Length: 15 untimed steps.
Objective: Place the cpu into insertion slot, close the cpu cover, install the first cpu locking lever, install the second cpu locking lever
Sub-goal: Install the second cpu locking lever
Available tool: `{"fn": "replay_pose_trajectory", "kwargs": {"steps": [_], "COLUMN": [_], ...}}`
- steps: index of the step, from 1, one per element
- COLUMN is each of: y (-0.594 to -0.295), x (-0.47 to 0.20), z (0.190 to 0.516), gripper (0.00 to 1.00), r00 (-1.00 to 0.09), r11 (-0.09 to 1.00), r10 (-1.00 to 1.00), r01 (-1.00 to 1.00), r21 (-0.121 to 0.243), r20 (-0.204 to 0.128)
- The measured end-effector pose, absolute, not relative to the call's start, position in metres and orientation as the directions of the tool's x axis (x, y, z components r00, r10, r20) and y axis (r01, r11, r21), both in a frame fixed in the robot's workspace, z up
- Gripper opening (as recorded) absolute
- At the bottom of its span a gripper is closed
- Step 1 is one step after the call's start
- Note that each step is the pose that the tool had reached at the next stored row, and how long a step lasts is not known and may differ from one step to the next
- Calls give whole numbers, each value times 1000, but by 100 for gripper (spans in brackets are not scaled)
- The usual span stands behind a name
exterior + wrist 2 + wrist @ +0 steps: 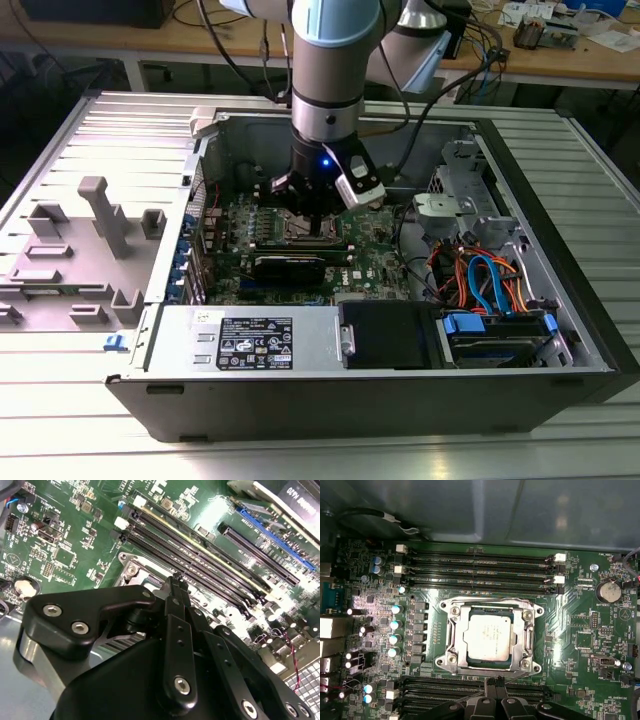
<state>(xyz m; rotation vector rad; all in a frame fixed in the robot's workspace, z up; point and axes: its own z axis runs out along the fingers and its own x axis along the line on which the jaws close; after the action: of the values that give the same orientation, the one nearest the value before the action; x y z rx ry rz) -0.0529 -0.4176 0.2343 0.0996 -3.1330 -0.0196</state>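
Where silver cover (489, 639) frames it, matte square cpu (487, 638)

One cpu (489, 637) sits under one cover (465, 642) in one slot (451, 630). Four memory slots (480, 569) lie on one side, one coin battery (608, 592) nearby.

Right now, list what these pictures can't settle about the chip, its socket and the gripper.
- Gripper fingers: they run together, shut, in both wrist views but sit too small to tell in the exterior view.
- Socket: the arm covers most of it in the exterior view.
- Socket near side: the gripper body blocks it in the second wrist view.
- Locking levers: latched or loose can't be told around the cover in the first wrist view, where the chip lies in the socket.
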Motion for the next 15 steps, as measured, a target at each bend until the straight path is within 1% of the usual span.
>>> {"fn": "replay_pose_trajectory", "kwargs": {"steps": [15], "y": [-422], "x": [-59], "z": [238], "gripper": [11], "r00": [-997], "r11": [997], "r10": [-74], "r01": [-74], "r21": [13], "r20": [7]}}
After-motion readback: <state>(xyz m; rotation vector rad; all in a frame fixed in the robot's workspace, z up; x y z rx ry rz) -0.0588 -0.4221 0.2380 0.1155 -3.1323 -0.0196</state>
